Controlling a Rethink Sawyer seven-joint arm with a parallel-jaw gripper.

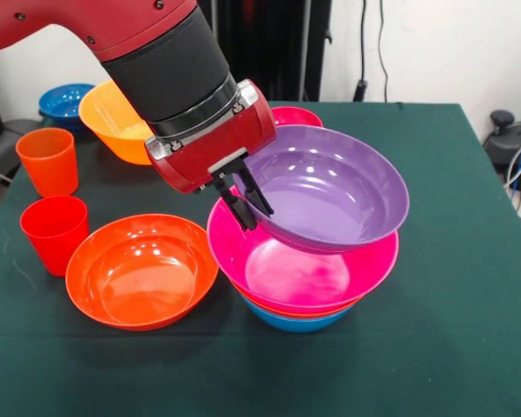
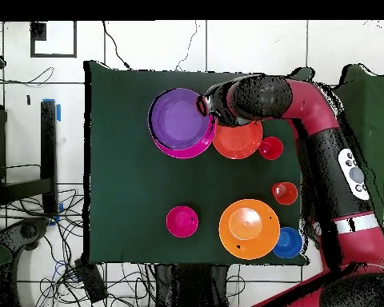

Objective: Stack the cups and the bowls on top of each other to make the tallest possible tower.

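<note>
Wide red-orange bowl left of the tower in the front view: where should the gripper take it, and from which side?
The wide red-orange bowl sits upright and open, so its thin rim is probably the best hold: one finger inside, one outside, coming down from above. The near-left arc looks safest, away from the pink bowl and the red cup beside it.

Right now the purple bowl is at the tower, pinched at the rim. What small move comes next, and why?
Probably lower it a little, then open. The gripper is shut on the purple bowl at its rim; the bowl sits tilted over the large pink bowl atop the tower, roughly centred overhead, so it seems not yet seated.
</note>
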